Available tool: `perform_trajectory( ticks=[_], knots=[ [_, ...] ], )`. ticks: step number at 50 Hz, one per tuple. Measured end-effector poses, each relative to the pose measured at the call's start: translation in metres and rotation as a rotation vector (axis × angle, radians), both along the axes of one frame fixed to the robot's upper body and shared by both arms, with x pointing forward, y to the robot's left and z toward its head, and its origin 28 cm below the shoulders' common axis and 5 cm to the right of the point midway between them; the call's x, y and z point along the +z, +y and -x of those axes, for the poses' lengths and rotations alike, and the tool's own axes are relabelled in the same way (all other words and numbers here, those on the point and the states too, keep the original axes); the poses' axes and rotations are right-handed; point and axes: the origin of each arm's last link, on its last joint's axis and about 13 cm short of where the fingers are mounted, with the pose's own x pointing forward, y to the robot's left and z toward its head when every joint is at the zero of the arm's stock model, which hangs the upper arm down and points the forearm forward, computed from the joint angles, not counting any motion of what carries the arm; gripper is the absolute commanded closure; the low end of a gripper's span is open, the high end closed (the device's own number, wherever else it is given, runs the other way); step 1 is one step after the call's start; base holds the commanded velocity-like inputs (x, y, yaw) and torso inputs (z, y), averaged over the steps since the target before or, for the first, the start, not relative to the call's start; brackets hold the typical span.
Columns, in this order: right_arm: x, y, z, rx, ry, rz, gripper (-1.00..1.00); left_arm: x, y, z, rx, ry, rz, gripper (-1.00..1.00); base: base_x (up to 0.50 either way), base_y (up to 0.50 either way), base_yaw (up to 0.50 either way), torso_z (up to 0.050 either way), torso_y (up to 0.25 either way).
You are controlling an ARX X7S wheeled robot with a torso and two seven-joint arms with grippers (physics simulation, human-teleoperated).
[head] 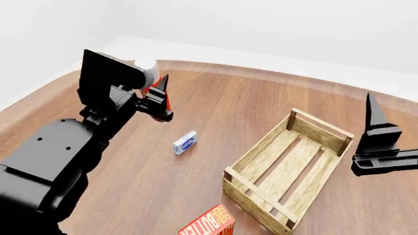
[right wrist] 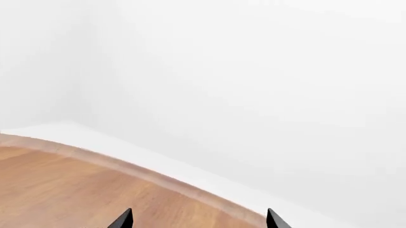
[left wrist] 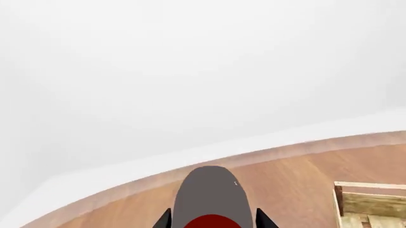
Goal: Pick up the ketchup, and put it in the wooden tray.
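**Ketchup held aloft near the worktop's far left edge**

The ketchup (head: 150, 73) is pinched in the left end effector (head: 158, 100), lifted above the worktop (head: 216, 107) by its far left edge. The wooden tray (head: 261, 147) is set toward the right near corner, well apart from the bottle. The right end effector (right wrist: 198, 219) is seen spread, holding nothing, beside the tray's right side.
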Motion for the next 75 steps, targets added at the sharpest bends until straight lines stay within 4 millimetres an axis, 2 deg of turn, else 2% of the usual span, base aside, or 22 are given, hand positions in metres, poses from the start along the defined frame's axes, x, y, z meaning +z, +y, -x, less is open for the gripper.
perform_trajectory(
  ticks=[11, 24, 37, 53, 67, 75],
  knots=[
    [-0.005, -0.016, 0.031, -0.085, -0.006, -0.039, -1.0, 0.024, -0.048, -0.019, -0.121, 0.014, -0.005, 1.0, 0.0, 0.0, 0.0, 0.0, 0.0],
    [-0.018, -0.028, 0.057, -0.152, -0.019, -0.078, -1.0, 0.041, -0.097, -0.021, -0.247, 0.039, -0.022, 1.0, 0.0, 0.0, 0.0, 0.0, 0.001],
    [-0.031, -0.038, 0.073, -0.196, -0.035, -0.109, -1.0, 0.034, -0.14, -0.018, -0.356, 0.081, -0.044, 1.0, 0.0, 0.0, 0.0, 0.0, 0.0],
    [-0.041, -0.053, 0.093, -0.24, -0.041, -0.14, -1.0, 0.021, -0.183, -0.017, -0.439, 0.131, -0.031, 1.0, 0.0, 0.0, 0.0, 0.0, 0.001],
    [-0.045, -0.064, 0.112, -0.267, -0.039, -0.158, -1.0, 0.018, -0.211, -0.021, -0.486, 0.176, 0.025, 1.0, 0.0, 0.0, 0.0, 0.0, 0.001],
    [-0.046, -0.068, 0.122, -0.28, -0.04, -0.165, -1.0, 0.016, -0.215, -0.026, -0.456, 0.19, 0.058, 1.0, 0.0, 0.0, 0.0, 0.0, -0.066]
  ],
)
